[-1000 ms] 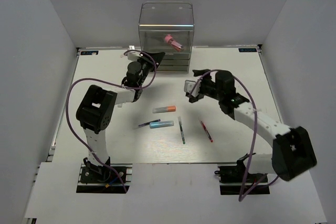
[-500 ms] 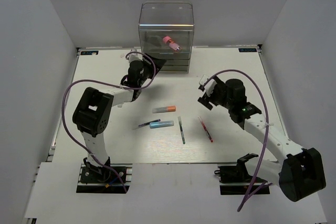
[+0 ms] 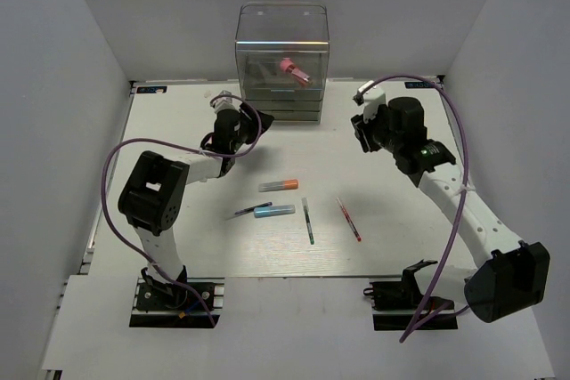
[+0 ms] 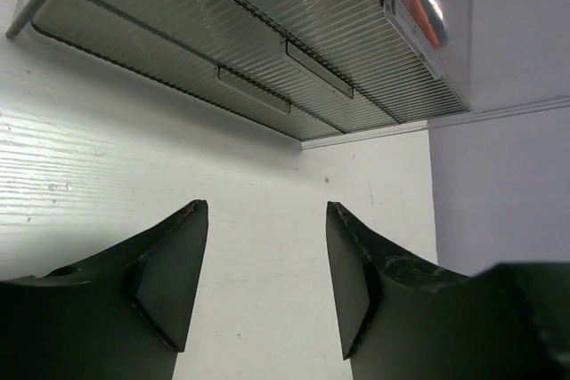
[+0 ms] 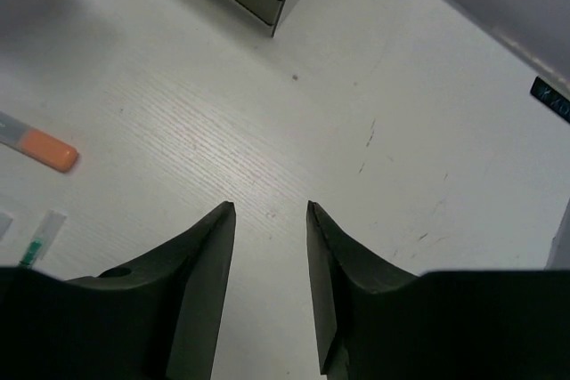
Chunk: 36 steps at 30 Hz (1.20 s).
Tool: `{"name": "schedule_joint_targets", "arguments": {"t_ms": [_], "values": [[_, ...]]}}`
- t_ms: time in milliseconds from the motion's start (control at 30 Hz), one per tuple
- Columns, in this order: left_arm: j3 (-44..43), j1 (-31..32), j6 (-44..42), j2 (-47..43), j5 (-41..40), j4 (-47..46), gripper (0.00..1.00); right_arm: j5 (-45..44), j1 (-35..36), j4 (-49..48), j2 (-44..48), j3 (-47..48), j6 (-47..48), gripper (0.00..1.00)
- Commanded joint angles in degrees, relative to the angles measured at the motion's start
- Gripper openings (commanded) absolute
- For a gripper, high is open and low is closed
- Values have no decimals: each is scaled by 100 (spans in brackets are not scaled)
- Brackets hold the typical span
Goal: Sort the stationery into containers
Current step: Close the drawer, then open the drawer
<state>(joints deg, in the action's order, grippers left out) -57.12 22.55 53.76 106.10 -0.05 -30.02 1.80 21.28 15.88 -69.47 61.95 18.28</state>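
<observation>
Your left gripper (image 4: 264,211) gapes empty by the box (image 3: 281,33); right gripper (image 5: 270,209) is narrowly parted, empty too. Tube (image 3: 292,68) sits inside; orange marker (image 3: 279,185), blue marker (image 3: 274,211) and red pen (image 3: 349,220) lie on the table (image 3: 401,246). Careful: that thin pen may roll away if you close off-centre.

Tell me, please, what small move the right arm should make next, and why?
Probably lower the right tool toward the red pen, which looks like the loose item nearest it. That tool and the left tool are both open and empty, the pink tube already sits in the box, and the red pen lies unsorted on the table.
</observation>
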Motion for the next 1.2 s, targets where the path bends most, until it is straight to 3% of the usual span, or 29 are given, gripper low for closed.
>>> {"name": "schedule_joint_targets", "arguments": {"t_ms": [0, 67, 367, 533, 700, 1167], "values": [[-316, -22, -471, -222, -205, 22, 64, -154, -71, 30, 179, -174, -492, 43], [-317, -22, -471, -73, -136, -187, 61, -102, -88, -337, 224, -315, -650, 42], [-571, -22, 47, 533, -205, -1138, 61, 470, -185, -1526, 689, -1317, -1239, 34], [-782, -22, 406, 999, -267, -1427, 59, 558, -220, -1711, 786, -1528, -1283, 34], [-905, -22, 785, 1500, -320, -2121, 51, 461, -291, -1808, 795, -1634, -1161, 39], [-871, -22, 1295, 1826, -372, -3062, 50, 628, -396, -2071, 654, -1897, -941, 40]]}}
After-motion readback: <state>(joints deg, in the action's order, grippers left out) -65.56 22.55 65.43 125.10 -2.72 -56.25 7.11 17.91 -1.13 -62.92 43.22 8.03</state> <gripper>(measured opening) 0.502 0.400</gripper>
